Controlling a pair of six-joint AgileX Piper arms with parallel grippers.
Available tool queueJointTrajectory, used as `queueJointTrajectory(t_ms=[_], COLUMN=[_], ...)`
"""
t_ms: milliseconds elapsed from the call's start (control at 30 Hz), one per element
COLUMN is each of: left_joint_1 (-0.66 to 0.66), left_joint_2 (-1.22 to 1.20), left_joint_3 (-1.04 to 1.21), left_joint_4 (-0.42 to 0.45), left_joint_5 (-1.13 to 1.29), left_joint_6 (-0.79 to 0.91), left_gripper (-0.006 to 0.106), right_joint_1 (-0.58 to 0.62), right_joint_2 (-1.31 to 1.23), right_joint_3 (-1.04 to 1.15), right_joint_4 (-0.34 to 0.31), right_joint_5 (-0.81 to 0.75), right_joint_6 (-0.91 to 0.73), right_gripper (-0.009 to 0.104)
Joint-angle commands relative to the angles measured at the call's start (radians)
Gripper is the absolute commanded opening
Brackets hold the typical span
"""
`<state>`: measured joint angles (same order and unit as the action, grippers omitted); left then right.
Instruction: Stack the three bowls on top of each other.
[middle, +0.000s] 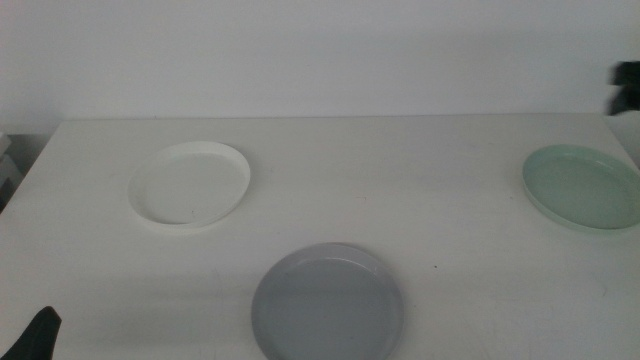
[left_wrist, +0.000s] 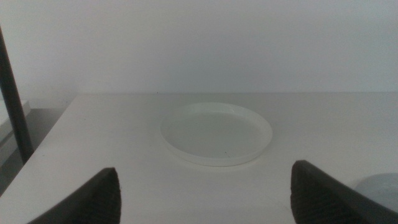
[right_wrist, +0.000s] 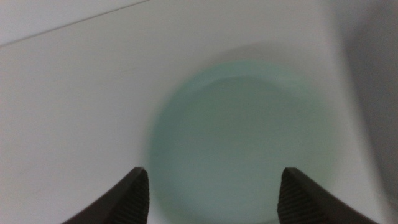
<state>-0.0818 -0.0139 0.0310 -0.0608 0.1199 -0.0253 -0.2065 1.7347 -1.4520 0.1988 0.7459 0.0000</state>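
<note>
Nearest the camera in the middle view: grey bowl (middle: 328, 303), flat on the white table (middle: 420, 190) close to the near edge, a little right of centre, empty, touching nothing. Just a sliver of it at the edge of the left wrist view (left_wrist: 380, 185).

At the bottom left corner of the middle view: a dark tip of the left gripper (middle: 35, 335), low and waiting. In its own wrist view, left gripper (left_wrist: 205, 193) with jaws spread wide, nothing between them, pointed at the white bowl.

Further back, left of centre: white bowl (middle: 191, 184) (left_wrist: 216, 133), upright, empty, well apart from the grey one.

Far right, at about the same depth: mint green bowl (middle: 584, 187), partly cut by the picture's edge, well apart from both others. Right gripper (right_wrist: 210, 190) hanging directly above it, jaws part open and straddling the blurred green disc (right_wrist: 245, 140), not touching it. A dark piece of that arm (middle: 627, 88) at the right edge, above the green bowl.

No bowl stacked on another.
</note>
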Motion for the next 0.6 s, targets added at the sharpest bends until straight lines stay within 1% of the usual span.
queueJointTrajectory(t_ms=[0, 100, 167, 267, 467, 567], left_joint_1=[0.001, 0.001, 0.001, 0.001, 0.001, 0.001], left_joint_2=[-0.010, -0.010, -0.010, -0.010, -0.010, -0.010], left_joint_3=[-0.005, -0.005, -0.005, -0.005, -0.005, -0.005], left_joint_4=[-0.003, -0.003, -0.003, -0.003, -0.003, -0.003], left_joint_5=[-0.083, -0.083, -0.083, -0.083, -0.083, -0.083], left_joint_6=[-0.011, -0.011, -0.011, -0.011, -0.011, -0.011], left_gripper=[0.105, 0.105, 0.105, 0.105, 0.105, 0.105], right_joint_1=[-0.078, -0.143, -0.166, -0.179, -0.179, -0.179], right_joint_2=[-0.016, 0.034, 0.076, 0.142, 0.273, 0.323], right_joint_3=[-0.044, -0.065, -0.081, -0.114, -0.165, -0.180], right_joint_4=[-0.003, -0.003, -0.003, -0.001, 0.022, 0.022], right_joint_5=[-0.033, -0.033, -0.034, -0.034, -0.035, -0.036], right_joint_6=[-0.014, -0.014, -0.034, -0.062, -0.062, -0.062], right_gripper=[0.052, 0.052, 0.052, 0.052, 0.052, 0.052])
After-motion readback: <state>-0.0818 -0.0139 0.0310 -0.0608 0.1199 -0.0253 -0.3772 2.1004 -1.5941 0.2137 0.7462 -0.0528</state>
